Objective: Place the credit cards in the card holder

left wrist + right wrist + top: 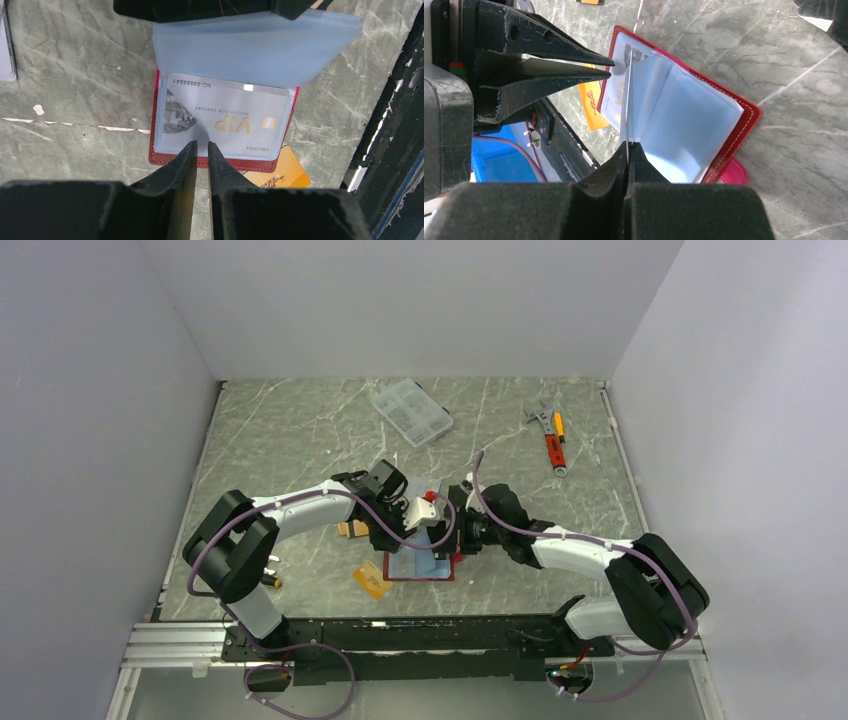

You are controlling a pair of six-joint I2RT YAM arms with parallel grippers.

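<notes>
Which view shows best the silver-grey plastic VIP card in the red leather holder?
Left wrist: the silver-grey plastic VIP card lies face up, print readable. Right wrist shows only a strip beside the lifted translucent sleeve. From the top it is too small to tell.

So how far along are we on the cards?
Done: a silver card sits inside the open holder.
In hand: the right tool is shut on a raised sleeve page. The left tool is slightly open and empty at the holder's edge.
Left: an orange card lies outside, at the holder's corner.
</notes>
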